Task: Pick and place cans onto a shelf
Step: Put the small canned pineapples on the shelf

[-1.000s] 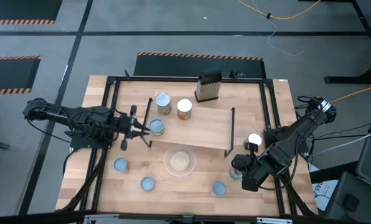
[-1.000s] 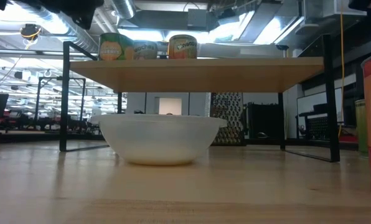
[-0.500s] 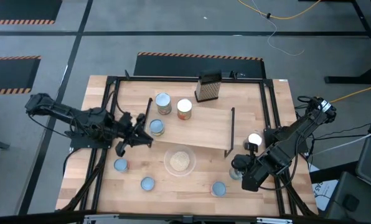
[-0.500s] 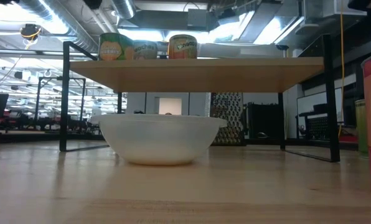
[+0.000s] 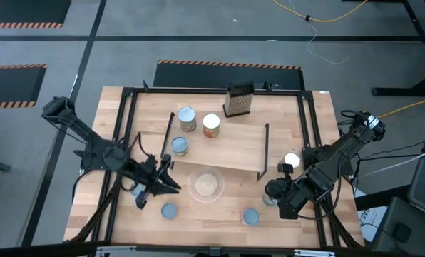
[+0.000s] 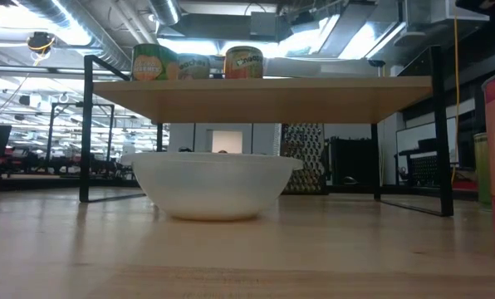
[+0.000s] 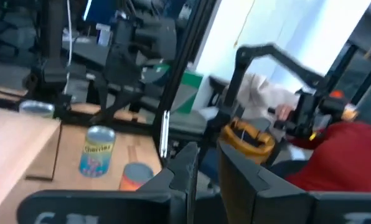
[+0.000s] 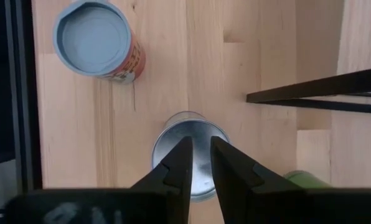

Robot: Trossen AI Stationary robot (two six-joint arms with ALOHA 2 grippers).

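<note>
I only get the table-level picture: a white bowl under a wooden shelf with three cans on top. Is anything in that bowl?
Observer: Yes, seen from above, the bowl holds something beige.
Operator: Where are the arms?
Observer: The left end effector hovers just left of the bowl.
Operator: And the other one?
Observer: The right end effector hangs over a silver-topped can standing on the table, right of the shelf.

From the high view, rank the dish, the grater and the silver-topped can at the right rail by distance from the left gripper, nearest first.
Measured from the left gripper, at the front left:
1. Dish, just to its right, in front of the shelf.
2. Grater, at the back edge, behind the shelf.
3. Silver-topped can, far right, beside the right arm.
</note>
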